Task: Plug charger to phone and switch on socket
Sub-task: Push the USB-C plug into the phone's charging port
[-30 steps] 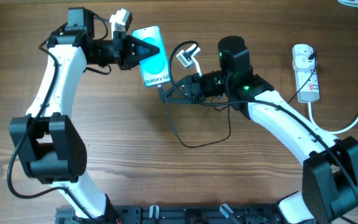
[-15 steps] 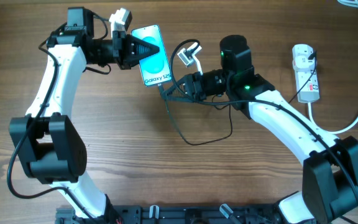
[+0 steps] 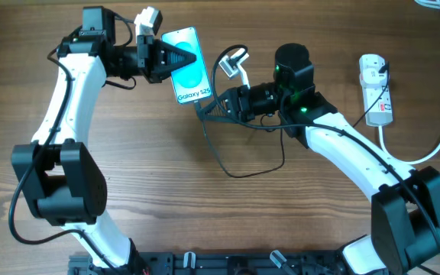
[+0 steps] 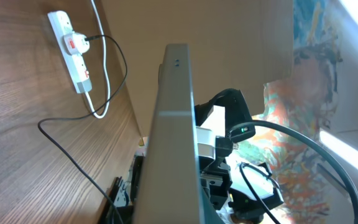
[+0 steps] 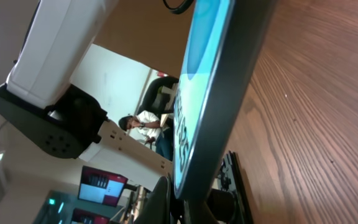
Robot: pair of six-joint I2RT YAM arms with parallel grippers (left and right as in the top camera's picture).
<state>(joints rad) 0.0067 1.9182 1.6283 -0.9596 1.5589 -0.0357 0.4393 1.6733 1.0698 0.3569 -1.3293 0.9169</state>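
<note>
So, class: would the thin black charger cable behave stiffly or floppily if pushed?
Probably floppy: the thin black charger cable lies in a loose loop on the wooden table. Likely light, being so thin.

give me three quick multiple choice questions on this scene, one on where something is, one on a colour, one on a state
1. Where does the socket strip lie in the overhead view?
A. at the far right of the table
B. at the far left edge
C. between the two arm bases

2. What colour is the charger cable looping on the table?
A. white
B. black
C. red

3. What state is the phone in?
A. lying alone on the wood
B. gripped by the left tool
C. resting on the socket strip

Answers:
1 A, the white strip sits near the right edge of the table.
2 B, it shows as a thin black line against the wood.
3 B, the tool's dark fingers close over the phone's upper part.
</note>
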